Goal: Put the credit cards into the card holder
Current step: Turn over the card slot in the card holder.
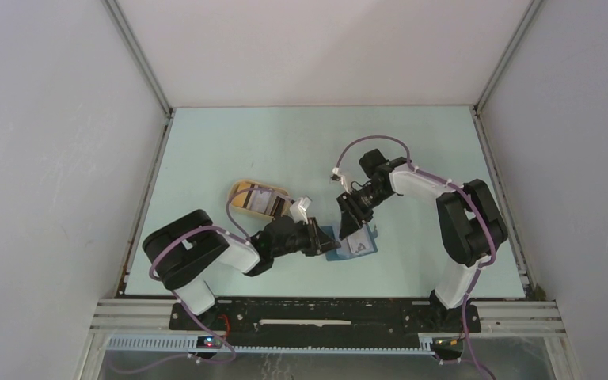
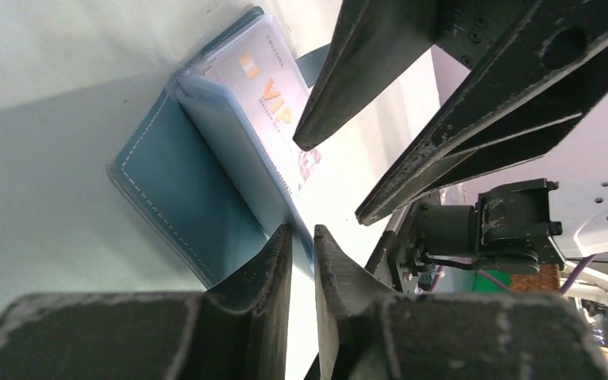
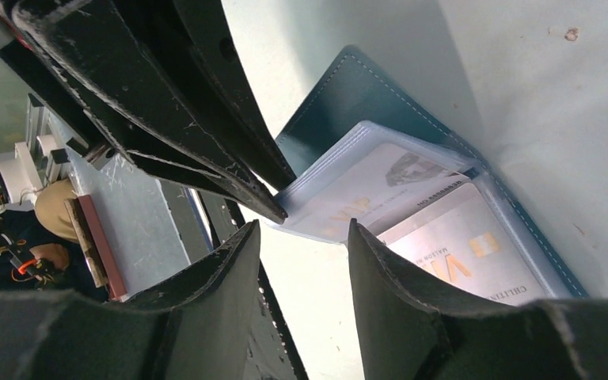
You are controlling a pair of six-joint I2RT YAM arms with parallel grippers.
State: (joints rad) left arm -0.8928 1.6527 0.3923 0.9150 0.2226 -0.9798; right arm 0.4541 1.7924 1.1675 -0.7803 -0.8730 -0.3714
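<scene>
1. At the near middle of the table (image 1: 285, 142), btw the two arms, lies the card holder (image 1: 360, 247). It is opened out, w/ the teal cover flat on the surface and a pale clear leaf raised off it.
2. L gripper (image 2: 301, 233): narrow, tips pinched on the free edge of that leaf, propping it up.
3. R gripper (image 3: 302, 229): jaws apart, nothing btw them. It hangs just over the holder's open side, tips near the L tips; contact btw the two can't be made out.
4. Two credit cards (image 3: 475, 253) w/ "VIP" print sit in the pockets, one in the raised leaf and one on the page beside it.
5. Key relation: the holder is directly below the R gripper. The seated cards' long axis runs diagonally across the R wrist view, toward the L tips. Which side the pocket mouths face: can't tell.
6. What look like spare cards (image 1: 263, 203) lie in the tan tray (image 1: 240, 194), well to the left of the holder, past the L wrist.
7. Judgement: the L arm is nearer the tray but busy w/ the leaf, so R prob fetches, and the L gripper stands in its path.
8. Risk: if the pinch slips, the leaf prob drops shut.
</scene>
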